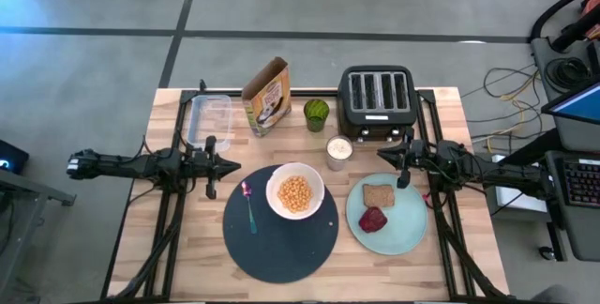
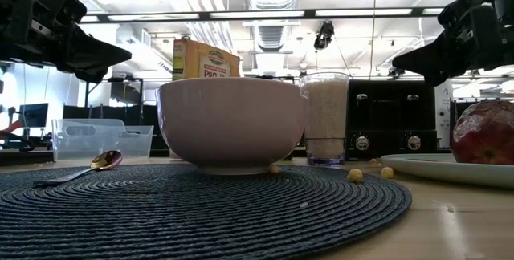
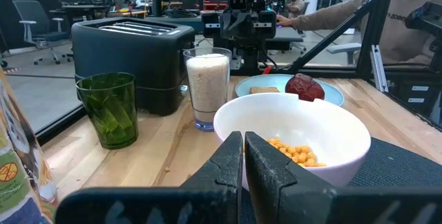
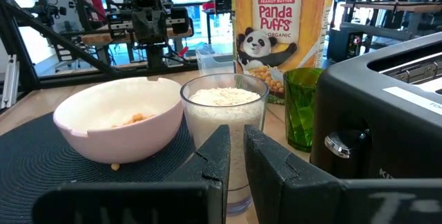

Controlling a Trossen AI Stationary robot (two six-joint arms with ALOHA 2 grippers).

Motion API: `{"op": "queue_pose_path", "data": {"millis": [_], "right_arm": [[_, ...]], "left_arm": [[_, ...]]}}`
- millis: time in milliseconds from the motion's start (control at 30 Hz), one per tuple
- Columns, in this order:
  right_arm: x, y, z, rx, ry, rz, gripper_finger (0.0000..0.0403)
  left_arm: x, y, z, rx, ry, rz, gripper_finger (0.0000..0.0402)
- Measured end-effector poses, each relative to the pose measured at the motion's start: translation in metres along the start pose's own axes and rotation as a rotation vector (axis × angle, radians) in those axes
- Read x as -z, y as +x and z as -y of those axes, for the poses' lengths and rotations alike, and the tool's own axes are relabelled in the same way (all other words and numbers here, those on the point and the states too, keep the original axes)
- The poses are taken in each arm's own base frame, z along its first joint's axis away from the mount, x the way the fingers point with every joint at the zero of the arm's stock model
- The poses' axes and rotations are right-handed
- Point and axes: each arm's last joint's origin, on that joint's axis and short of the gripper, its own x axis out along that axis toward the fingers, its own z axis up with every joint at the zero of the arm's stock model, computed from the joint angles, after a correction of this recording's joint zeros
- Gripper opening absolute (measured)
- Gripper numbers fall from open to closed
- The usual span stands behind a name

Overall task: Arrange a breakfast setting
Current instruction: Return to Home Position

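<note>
Navy mat holds bowl, spoon — left hand, right hand closed.

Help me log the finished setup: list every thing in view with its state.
white bowl: upright on mat, holding cereal
plate: holding toast and red food piece
spoon: flat on mat, beside bowl
clear glass: full, white contents
green glass: empty
toaster: slots empty
cereal box: top open
tub: empty
left gripper: shut, holding nothing
right gripper: shut, holding nothing
</note>
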Motion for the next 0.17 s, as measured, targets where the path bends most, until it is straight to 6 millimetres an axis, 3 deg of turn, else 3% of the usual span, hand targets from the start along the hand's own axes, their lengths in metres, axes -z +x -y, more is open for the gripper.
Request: {"op": "queue_pose_path", "data": {"millis": [167], "right_arm": [[0.0000,0.0000,0.0000,0.000,0.000,0.000,0.0034]], "left_arm": [[0.0000,0.0000,0.0000,0.000,0.000,0.000,0.0000]]}}
